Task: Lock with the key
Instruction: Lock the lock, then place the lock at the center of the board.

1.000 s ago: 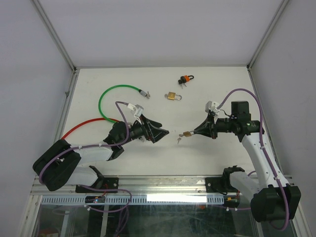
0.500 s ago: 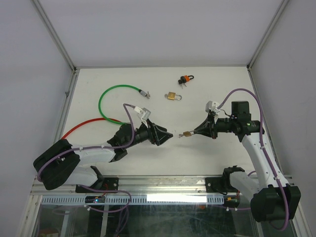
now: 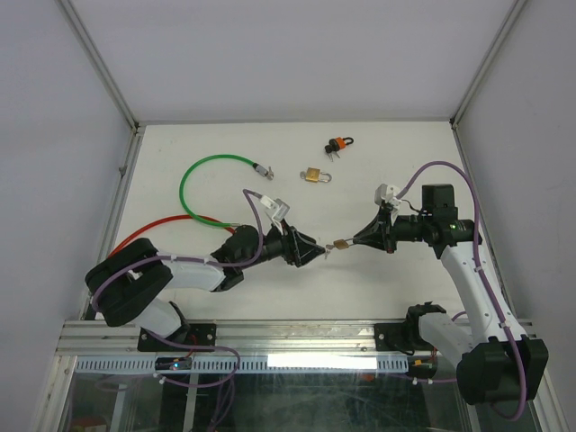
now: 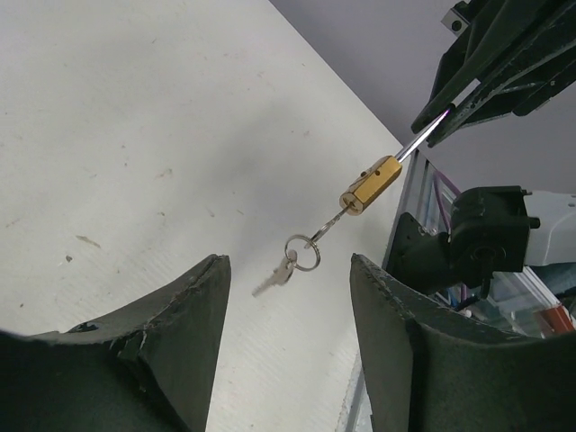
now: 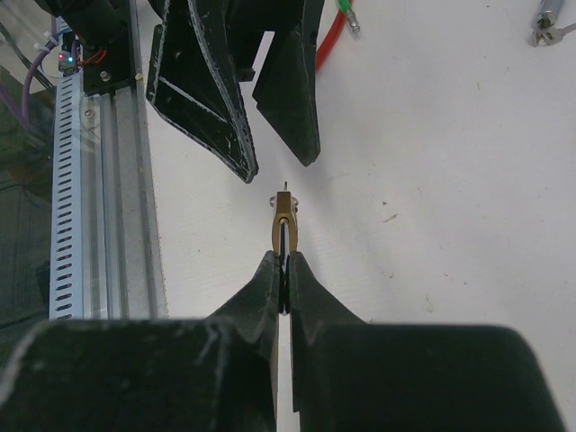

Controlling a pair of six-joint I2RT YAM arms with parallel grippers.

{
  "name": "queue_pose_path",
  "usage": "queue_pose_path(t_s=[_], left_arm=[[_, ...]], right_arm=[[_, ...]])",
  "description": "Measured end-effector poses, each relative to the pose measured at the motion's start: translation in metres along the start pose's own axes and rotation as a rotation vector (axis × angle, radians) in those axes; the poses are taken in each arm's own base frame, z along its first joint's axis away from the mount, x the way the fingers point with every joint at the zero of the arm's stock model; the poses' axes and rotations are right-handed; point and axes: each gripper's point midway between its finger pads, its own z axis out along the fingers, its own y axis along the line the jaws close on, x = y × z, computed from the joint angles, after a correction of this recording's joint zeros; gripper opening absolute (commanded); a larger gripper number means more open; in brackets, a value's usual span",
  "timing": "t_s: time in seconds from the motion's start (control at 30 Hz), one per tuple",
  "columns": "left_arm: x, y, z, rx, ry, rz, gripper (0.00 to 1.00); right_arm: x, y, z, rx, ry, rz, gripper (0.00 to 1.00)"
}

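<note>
White counter (image 3: pixel 225 144), both arms meeting near the middle of its near edge. Right gripper (image 5: pixel 283 261) is clenched on the shackle of a brass padlock (image 4: pixel 371 183), held aloft. Left gripper (image 4: pixel 286 261) is released, jaws flanking the inserted key (image 4: pixel 330 224). It should pinch the key squarely above its dangling ring, then twist.

Left arm (image 3: pixel 191 271): stretched low, reaching right.
Left gripper (image 3: pixel 312 251): jaws apart.
Right arm (image 3: pixel 472 279): elbow raised, reaching left.
Right gripper (image 3: pixel 353 241): fingers pinched together.
</note>
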Motion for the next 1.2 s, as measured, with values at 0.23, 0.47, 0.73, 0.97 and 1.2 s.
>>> queue_pose_path(t_s=[0.23, 0.47, 0.73, 0.97, 1.2], left_arm=[[0.004, 0.001, 0.010, 0.017, 0.017, -0.008, 0.53], [0.005, -0.009, 0.015, 0.067, 0.026, -0.008, 0.49], [0.011, -0.012, 0.022, 0.087, 0.050, -0.022, 0.44], [0.012, -0.014, 0.027, 0.106, 0.063, -0.027, 0.40], [0.011, -0.016, 0.032, 0.117, 0.065, -0.027, 0.24]], right_arm=[[0.000, 0.000, 0.000, 0.000, 0.000, 0.001, 0.00], [0.000, 0.000, 0.000, -0.001, 0.000, 0.001, 0.00], [0.000, 0.000, 0.000, -0.001, -0.001, -0.001, 0.00], [0.000, 0.000, 0.000, -0.001, -0.001, -0.001, 0.00], [0.000, 0.001, 0.000, -0.001, -0.001, -0.001, 0.00]])
